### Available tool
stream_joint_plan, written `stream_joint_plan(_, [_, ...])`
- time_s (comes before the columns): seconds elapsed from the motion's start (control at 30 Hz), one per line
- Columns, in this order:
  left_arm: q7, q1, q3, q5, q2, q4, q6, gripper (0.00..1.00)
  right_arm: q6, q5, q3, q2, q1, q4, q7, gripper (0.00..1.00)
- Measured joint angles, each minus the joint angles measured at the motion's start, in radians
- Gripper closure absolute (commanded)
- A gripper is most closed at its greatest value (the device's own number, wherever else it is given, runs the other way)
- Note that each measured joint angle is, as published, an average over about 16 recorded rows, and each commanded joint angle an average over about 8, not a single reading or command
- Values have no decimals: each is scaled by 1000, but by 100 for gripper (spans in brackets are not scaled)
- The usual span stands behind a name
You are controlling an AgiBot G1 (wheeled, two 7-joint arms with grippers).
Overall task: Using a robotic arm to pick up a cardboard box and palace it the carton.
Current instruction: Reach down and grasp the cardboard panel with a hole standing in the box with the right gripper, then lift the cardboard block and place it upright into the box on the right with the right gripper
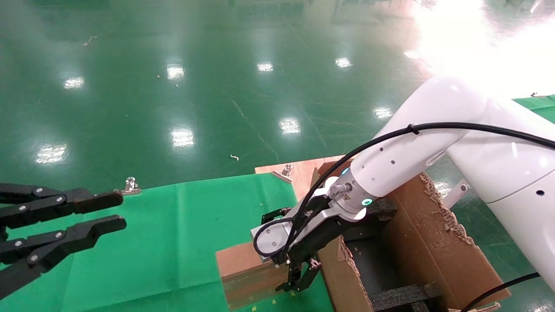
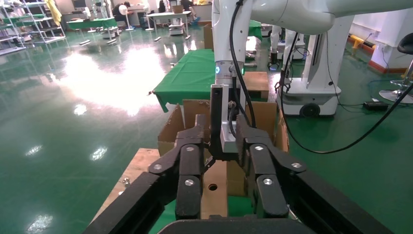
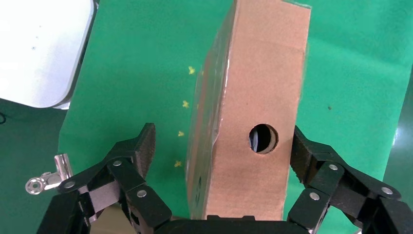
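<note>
Right gripper [image 3: 219,161] spread wide around the cardboard box [image 1: 247,275], one finger [image 3: 141,148] clear of its taped face, carton [image 1: 433,242] just beside, left gripper [image 1: 104,214] parted, empty, slightly apart.

White glossy robotic arm [image 1: 433,143], green glowing ring at wrist, black cable looped alongside. Black multi-link right claw [image 1: 299,277], silver screws. Left claw [image 1: 104,212] black too.

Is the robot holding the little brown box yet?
Not yet. The right tool is open around the cardboard box, one finger touching its side.
</note>
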Motion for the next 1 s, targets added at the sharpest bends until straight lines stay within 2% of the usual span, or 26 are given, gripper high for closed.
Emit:
stream_joint_plan(0.8, [0,0,0,0,0,0,0,0,4,13,12,8,-6,3,5,100])
stream_joint_plan(1.0, [0,0,0,0,0,0,0,0,-3,35,6,12,22,-16,3,100])
